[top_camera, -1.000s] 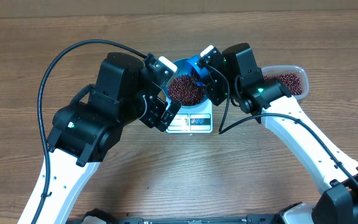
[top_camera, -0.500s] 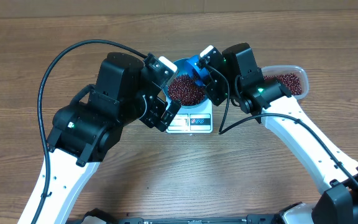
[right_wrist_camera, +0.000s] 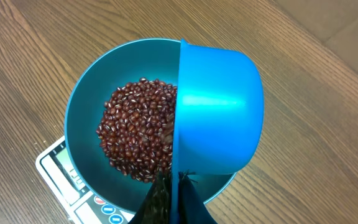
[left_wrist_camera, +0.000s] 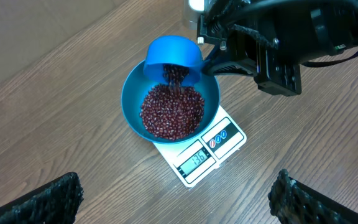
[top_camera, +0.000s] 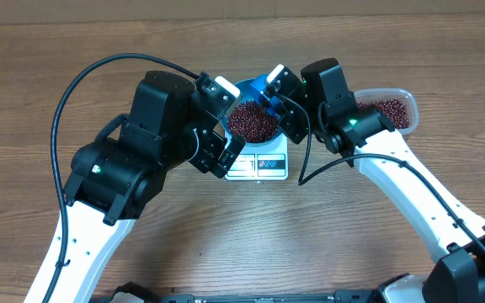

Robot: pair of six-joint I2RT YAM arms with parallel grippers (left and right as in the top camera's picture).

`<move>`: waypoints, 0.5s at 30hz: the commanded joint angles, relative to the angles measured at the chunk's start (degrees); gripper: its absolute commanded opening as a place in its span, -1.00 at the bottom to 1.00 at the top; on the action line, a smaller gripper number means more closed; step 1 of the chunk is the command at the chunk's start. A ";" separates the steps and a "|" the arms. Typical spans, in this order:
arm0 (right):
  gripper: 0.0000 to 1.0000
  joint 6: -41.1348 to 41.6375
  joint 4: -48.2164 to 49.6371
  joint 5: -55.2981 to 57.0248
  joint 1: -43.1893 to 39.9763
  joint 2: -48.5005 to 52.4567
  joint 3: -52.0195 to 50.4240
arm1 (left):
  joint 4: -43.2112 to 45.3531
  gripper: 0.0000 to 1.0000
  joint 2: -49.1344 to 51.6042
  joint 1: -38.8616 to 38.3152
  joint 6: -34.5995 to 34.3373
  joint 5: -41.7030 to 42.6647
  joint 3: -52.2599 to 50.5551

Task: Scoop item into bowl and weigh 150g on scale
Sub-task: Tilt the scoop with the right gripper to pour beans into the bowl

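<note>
The blue bowl (left_wrist_camera: 129, 106) stands on the white scale (left_wrist_camera: 207, 155) and holds a heap of red-brown beans (left_wrist_camera: 171, 112). My right gripper (right_wrist_camera: 176, 186) is shut on the handle of a small blue scoop (right_wrist_camera: 219, 106). The scoop is tipped on its side over the bowl's rim, and beans spill from its mouth (left_wrist_camera: 176, 74) into the bowl. My left gripper (left_wrist_camera: 176, 186) hangs open beside the bowl's left rim, nothing between its fingers (left_wrist_camera: 48, 202). From overhead the bowl (top_camera: 241, 86) sits between both arms.
A clear plastic tub (top_camera: 390, 109) with more beans lies at the right, behind my right arm. The left arm's black cable (top_camera: 82, 71) arcs over the left side of the wooden table (top_camera: 226, 227).
The right wrist has turned slightly, tipping the scoop a little further over the bowl. The left arm has not moved.
</note>
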 commanded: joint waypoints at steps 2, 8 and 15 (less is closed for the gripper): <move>-0.92 -2.67 0.17 0.15 0.02 -2.34 1.88 | 0.07 0.99 -0.07 0.09 -0.79 1.03 1.22; -0.93 -4.44 0.44 0.15 0.02 -2.34 1.88 | 0.07 0.99 -0.07 0.11 -0.81 1.03 1.22; -0.93 -5.77 0.39 0.15 0.02 -2.34 1.86 | 0.07 0.99 -0.07 0.09 -0.81 1.03 1.22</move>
